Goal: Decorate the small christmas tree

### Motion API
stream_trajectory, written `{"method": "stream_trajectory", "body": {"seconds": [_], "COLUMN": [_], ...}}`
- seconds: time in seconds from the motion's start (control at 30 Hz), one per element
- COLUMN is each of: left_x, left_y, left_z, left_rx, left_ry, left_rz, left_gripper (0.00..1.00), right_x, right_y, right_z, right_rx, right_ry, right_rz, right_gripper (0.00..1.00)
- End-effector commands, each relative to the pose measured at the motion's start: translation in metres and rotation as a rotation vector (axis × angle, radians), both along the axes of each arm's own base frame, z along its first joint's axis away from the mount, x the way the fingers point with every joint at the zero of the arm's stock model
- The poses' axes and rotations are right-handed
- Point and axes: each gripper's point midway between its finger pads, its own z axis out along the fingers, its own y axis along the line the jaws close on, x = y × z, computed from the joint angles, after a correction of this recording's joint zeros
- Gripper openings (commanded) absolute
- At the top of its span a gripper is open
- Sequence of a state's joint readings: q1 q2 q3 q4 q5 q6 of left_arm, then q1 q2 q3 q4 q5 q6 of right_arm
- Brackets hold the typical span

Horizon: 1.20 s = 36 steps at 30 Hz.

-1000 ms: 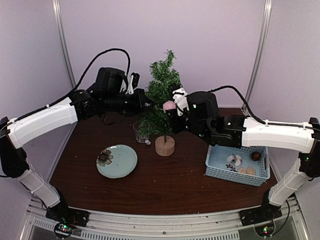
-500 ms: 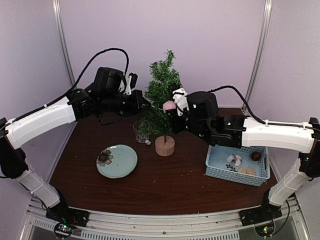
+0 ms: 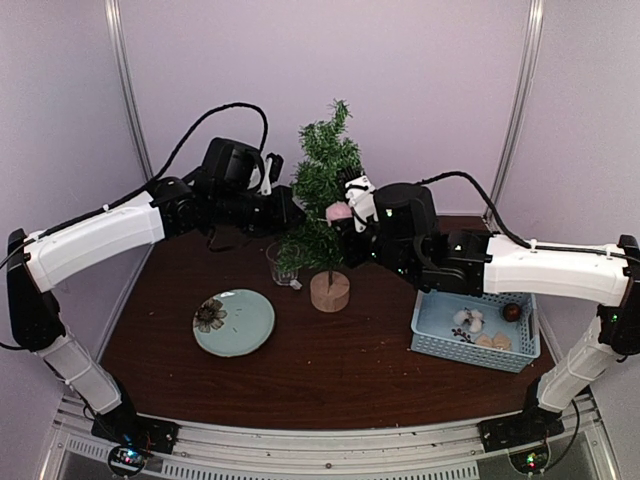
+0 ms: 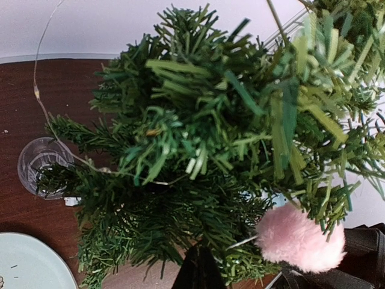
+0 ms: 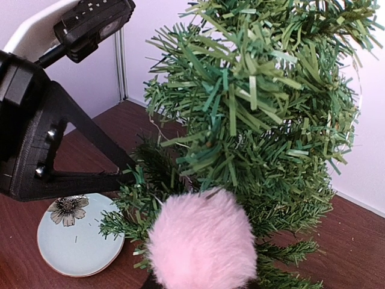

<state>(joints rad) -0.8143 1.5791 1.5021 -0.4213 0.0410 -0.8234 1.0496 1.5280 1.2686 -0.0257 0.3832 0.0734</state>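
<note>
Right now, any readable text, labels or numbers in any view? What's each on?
None readable.
White marks on the black housing at the right wrist view's top left: too blurred to read.
Plate: flower picture only, no words.
Pink pompom: no tag showing.

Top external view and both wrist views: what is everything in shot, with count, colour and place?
small christmas tree: one, green, centre-back of the table on a light-wood stump.
pink pompom: one, pink, against the tree's right side.
drinking glass: one, clear, just left of the stump.
plate: one, pale green with a flower print, front-left of the tree.
basket: one, light blue, right of the tree, holding a few small white, tan and dark ornaments.
table: one, dark brown.
left end effector: black, among the tree's left branches; jaws hidden.
right end effector: black, gripping the pink pompom.
</note>
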Motion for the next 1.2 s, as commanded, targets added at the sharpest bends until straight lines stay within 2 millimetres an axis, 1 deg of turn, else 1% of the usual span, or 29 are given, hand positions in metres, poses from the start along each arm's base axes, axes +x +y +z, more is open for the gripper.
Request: {"method": "stream_trajectory", "body": {"seconds": [0.0, 0.2, 0.23, 0.33, 0.43, 0.57, 0.73, 0.77, 0.83, 0.97, 1.03, 1.1, 1.17], "left_x": [0.005, 0.005, 0.005, 0.004, 0.005, 0.004, 0.005, 0.005, 0.005, 0.003, 0.001, -0.001, -0.005], "left_y": [0.002, -0.002, -0.003, -0.005, -0.005, -0.004, -0.002, -0.002, -0.001, 0.004, 0.009, 0.014, 0.018], "left_z": [-0.005, -0.008, -0.007, -0.005, -0.005, -0.006, -0.004, -0.003, -0.001, 0.006, 0.008, 0.01, 0.013], "left_rx": [0.014, 0.009, 0.006, 0.001, 0.002, 0.005, 0.006, 0.006, 0.004, 0.001, 0.004, 0.006, 0.002], "left_ry": [0.0, 0.006, 0.005, 0.003, 0.001, 0.001, -0.003, -0.004, -0.011, -0.025, -0.034, -0.038, -0.042], "left_rz": [0.007, -0.007, -0.012, -0.022, -0.023, -0.018, -0.008, -0.008, -0.007, 0.0, 0.012, 0.022, 0.021], "left_gripper": [0.0, 0.0, 0.0, 0.0, 0.0, 0.0, 0.0, 0.0, 0.05, 0.21, 0.26, 0.31, 0.39], "right_x": [-0.002, -0.002, -0.002, -0.003, -0.003, -0.003, -0.003, -0.003, -0.003, -0.003, -0.004, -0.006, -0.008], "right_y": [-0.006, -0.014, -0.015, -0.018, -0.021, -0.024, -0.028, -0.028, -0.029, -0.032, -0.034, -0.036, -0.037], "right_z": [0.001, -0.004, -0.003, 0.0, 0.005, 0.01, 0.011, 0.011, 0.013, 0.017, 0.02, 0.023, 0.027], "right_rx": [-0.001, -0.014, -0.011, 0.0, 0.012, 0.017, 0.013, 0.013, 0.015, 0.018, 0.022, 0.027, 0.035], "right_ry": [-0.01, -0.001, 0.0, -0.001, -0.003, -0.01, -0.011, -0.01, -0.012, -0.016, -0.019, -0.021, -0.028], "right_rz": [-0.019, -0.047, -0.051, -0.056, -0.063, -0.075, -0.084, -0.085, -0.09, -0.098, -0.099, -0.094, -0.085], "right_gripper": [0.0, 0.0, 0.02, 0.15, 0.25, 0.43, 0.59, 0.61, 0.65, 0.73, 0.8, 0.83, 0.87]}}
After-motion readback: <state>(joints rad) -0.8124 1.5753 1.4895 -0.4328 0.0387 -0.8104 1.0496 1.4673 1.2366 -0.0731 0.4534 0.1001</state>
